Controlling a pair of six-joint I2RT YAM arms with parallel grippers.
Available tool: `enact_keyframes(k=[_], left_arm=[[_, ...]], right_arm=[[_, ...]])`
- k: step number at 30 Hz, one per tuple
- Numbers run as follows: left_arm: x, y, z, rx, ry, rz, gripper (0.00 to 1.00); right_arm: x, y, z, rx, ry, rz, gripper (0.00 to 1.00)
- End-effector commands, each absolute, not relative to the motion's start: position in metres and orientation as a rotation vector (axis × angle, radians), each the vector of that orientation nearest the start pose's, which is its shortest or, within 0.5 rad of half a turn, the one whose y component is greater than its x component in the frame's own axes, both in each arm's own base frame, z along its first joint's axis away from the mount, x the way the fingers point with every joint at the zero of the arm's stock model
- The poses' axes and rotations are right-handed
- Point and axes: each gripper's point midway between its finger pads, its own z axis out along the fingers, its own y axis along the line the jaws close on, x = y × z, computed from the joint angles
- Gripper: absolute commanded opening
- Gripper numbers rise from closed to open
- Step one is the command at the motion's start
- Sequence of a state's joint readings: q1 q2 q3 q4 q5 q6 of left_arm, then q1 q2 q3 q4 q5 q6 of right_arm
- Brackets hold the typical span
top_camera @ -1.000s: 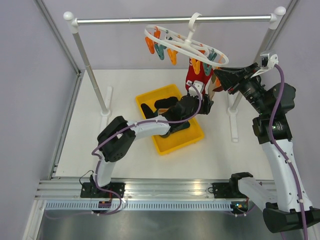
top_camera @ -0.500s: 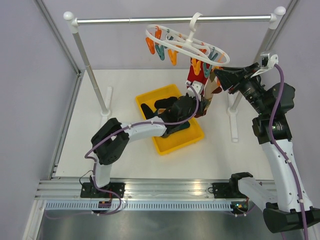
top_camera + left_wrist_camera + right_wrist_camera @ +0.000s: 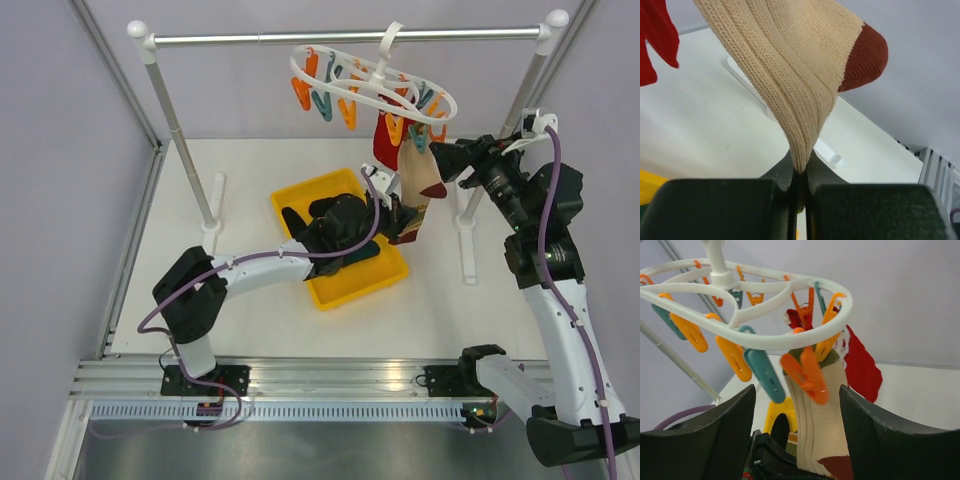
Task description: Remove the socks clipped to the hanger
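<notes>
Below the white oval hanger (image 3: 381, 73), the left gripper (image 3: 800, 175) pinches a tan sock (image 3: 795, 65).
Ribbed, with a dark red toe, the tan sock hangs from an orange clip (image 3: 807, 372), its fabric drawn into tight folds where the jaws clamp its lower edge. A red sock (image 3: 860, 365) hangs just beside it. The right gripper (image 3: 796, 395) sits near the clips, its fingers spread wide apart.

Top view looks down; close wrist views share tan sock (image 3: 790, 65).
</notes>
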State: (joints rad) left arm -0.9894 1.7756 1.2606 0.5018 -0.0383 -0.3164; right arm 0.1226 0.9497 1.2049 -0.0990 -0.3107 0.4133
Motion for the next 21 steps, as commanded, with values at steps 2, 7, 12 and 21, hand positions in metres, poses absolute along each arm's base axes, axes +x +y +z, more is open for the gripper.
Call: enact_keyframes(k=[2, 7, 12, 21], left_arm=[[0.282, -0.473, 0.29, 0.557, 1.534, -1.113, 0.02], [0.27, -0.461, 0.302, 0.566, 1.52, -1.181, 0.02], [0.26, -0.443, 0.306, 0.573, 1.519, -1.253, 0.02], [0.246, -0.414, 0.329, 0.568, 1.472, -1.329, 0.02]], right_arm=[[0.314, 0.081, 0.449, 0.086, 1.464, 0.53, 0.72], [0.322, 0.065, 0.426, 0.166, 1.532, 0.443, 0.72], [0.324, 0.062, 0.419, 0.177, 1.546, 0.428, 0.72], [0.324, 0.07, 0.418, 0.103, 1.55, 0.436, 0.7]])
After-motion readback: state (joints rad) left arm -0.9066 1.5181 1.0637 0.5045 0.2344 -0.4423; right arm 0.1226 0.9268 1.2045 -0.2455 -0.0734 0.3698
